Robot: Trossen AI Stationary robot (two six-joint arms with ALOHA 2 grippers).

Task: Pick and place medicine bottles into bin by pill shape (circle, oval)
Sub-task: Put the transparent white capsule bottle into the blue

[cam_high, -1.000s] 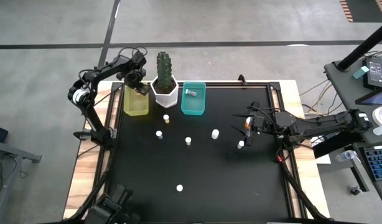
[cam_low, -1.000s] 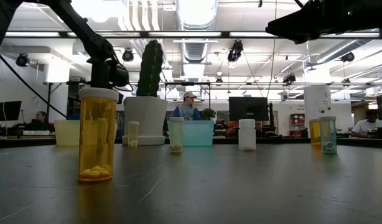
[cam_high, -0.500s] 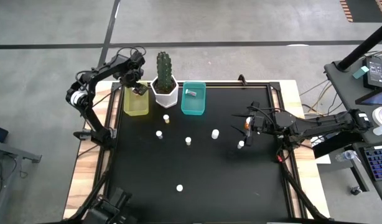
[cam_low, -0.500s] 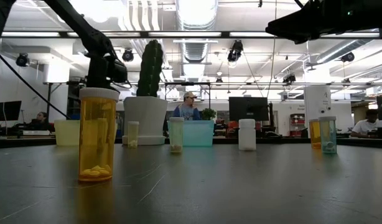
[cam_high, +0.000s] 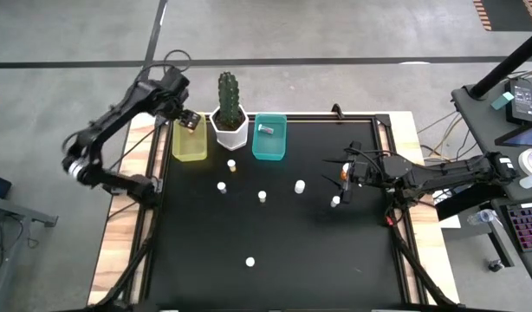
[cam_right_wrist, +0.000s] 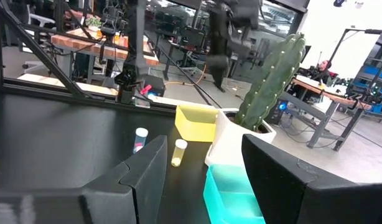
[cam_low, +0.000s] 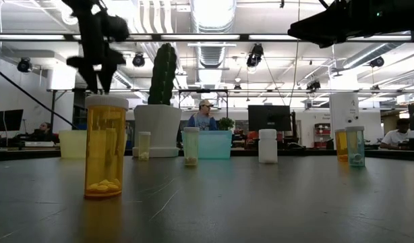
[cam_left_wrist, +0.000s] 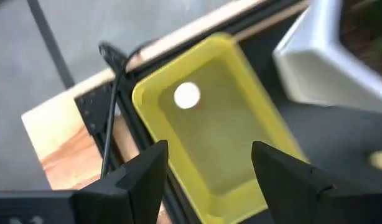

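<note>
Left gripper [cam_high: 188, 121]: upper left of the high view, hanging over the yellow bin [cam_high: 189, 141]; its fingers [cam_left_wrist: 138, 177] are spread with nothing between them, and the bin sits straight below in the left wrist view.

Yellow bin contents: one bottle [cam_left_wrist: 187, 96] stands inside near a corner, white cap up (so this drop looks finished, as I judge it).

Right gripper [cam_high: 344, 178]: right of centre in the high view, low over the tabletop [cam_high: 275, 251]; its fingers [cam_right_wrist: 132, 171] are parted and hold nothing.

Loose bottles: seven stand upright across the middle of the tabletop, at [cam_high: 232, 164], [cam_high: 221, 186], [cam_high: 262, 197], [cam_high: 299, 185], [cam_high: 335, 201] and [cam_high: 249, 261]; caps up, long axes vertical.

Key relation: the bottle nearest the right gripper stands right at its fingers in the high view, close by; the left gripper is well apart from all seven. The right arm is the nearer one for that bottle (a short reach, I would say).

Teal bin [cam_high: 269, 137]: top centre, right of the cactus pot [cam_high: 230, 130]; something small lies in its upper part, too small to tell.

Pill shape: in the low view the nearest orange bottle [cam_low: 105, 146] shows pills at its base, but circle or oval cannot be told.
</note>
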